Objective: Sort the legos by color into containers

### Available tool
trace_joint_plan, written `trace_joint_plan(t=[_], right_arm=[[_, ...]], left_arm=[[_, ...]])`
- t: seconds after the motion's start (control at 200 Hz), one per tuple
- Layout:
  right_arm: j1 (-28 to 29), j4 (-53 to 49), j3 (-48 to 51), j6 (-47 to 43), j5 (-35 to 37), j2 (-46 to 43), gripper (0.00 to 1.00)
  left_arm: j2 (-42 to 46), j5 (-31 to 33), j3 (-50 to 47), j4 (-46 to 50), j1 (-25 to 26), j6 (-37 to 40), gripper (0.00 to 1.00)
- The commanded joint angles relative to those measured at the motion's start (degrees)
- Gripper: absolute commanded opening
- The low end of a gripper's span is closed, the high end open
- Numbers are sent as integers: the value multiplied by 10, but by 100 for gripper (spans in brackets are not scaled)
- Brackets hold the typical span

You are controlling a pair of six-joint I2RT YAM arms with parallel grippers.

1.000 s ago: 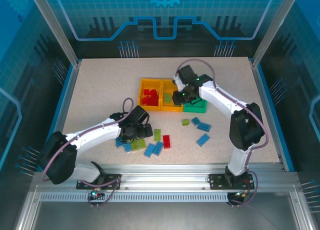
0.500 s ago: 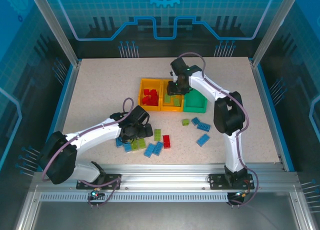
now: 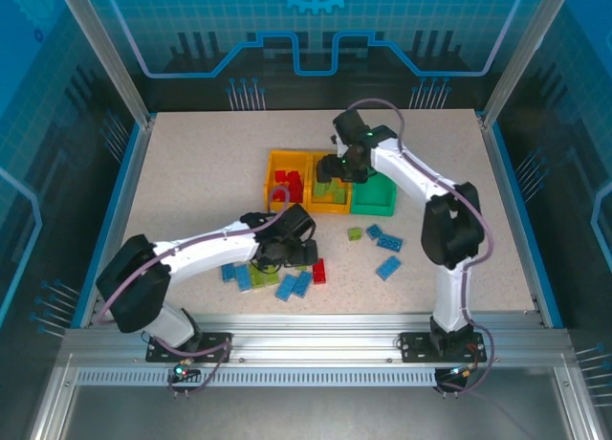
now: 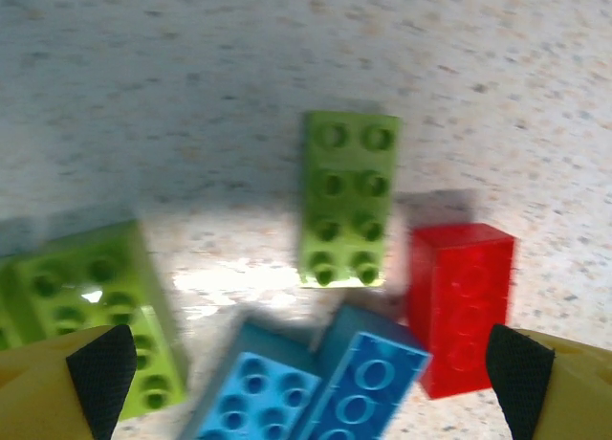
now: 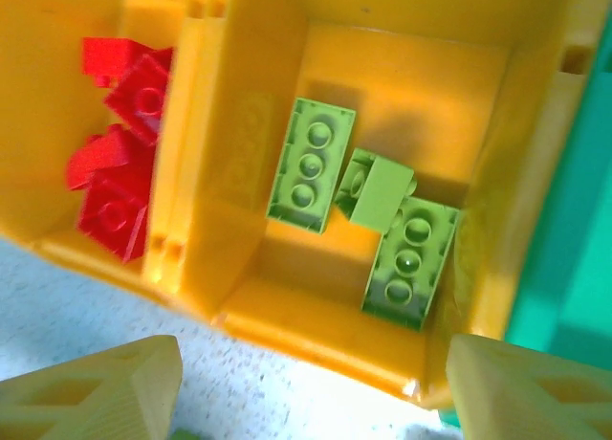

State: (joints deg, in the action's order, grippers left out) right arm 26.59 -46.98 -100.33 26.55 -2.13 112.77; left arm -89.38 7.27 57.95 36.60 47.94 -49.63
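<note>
Three joined containers stand mid-table: a left orange bin [image 3: 271, 182] with red legos [image 5: 120, 182], a middle orange bin [image 5: 316, 316] with three light green legos [image 5: 310, 165], and a green bin [image 3: 375, 203]. My right gripper [image 5: 316, 402] hovers open over the middle bin's near wall, with nothing between its fingers. My left gripper [image 4: 311, 392] is wide open low over loose legos. In front of it lie a green brick [image 4: 348, 199], a red brick [image 4: 461, 306], two blue bricks [image 4: 368, 378] and another green one [image 4: 91, 306].
More loose legos lie right of centre: a small green one [image 3: 355, 233] and three blue ones [image 3: 389, 242]. Two blue bricks [image 3: 229, 272] sit left of the left gripper [image 3: 285, 253]. The right arm [image 3: 411, 177] arches over the green bin. Metal rails edge the table.
The right gripper's jaws have opened wide over the middle orange bin. The left gripper has shifted right, over the loose green, red and blue bricks.
</note>
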Motion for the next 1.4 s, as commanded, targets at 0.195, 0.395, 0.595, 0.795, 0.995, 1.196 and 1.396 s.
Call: trace_joint_plan(t=[0.195, 0.395, 0.595, 0.795, 0.995, 1.196, 1.396], right_arm=[[-53, 25, 124, 0, 1, -152, 77], [-93, 33, 196, -1, -2, -210, 78], [-125, 37, 248, -1, -11, -257, 78], [-151, 37, 284, 0, -21, -287, 78], [-170, 29, 307, -5, -17, -317, 78], [-184, 24, 340, -8, -11, -348, 79], [-189, 22, 384, -2, -3, -372, 79]], left_arm=[[-108, -27, 101, 18, 46, -20, 97], [-164, -38, 147, 29, 55, -20, 91], [-193, -36, 170, 52, 55, -14, 78], [-213, -33, 186, 58, 55, -6, 63], [-232, -37, 197, 52, 52, -2, 53], [-238, -39, 207, 52, 44, 10, 40], [-194, -30, 200, 47, 9, 18, 38]])
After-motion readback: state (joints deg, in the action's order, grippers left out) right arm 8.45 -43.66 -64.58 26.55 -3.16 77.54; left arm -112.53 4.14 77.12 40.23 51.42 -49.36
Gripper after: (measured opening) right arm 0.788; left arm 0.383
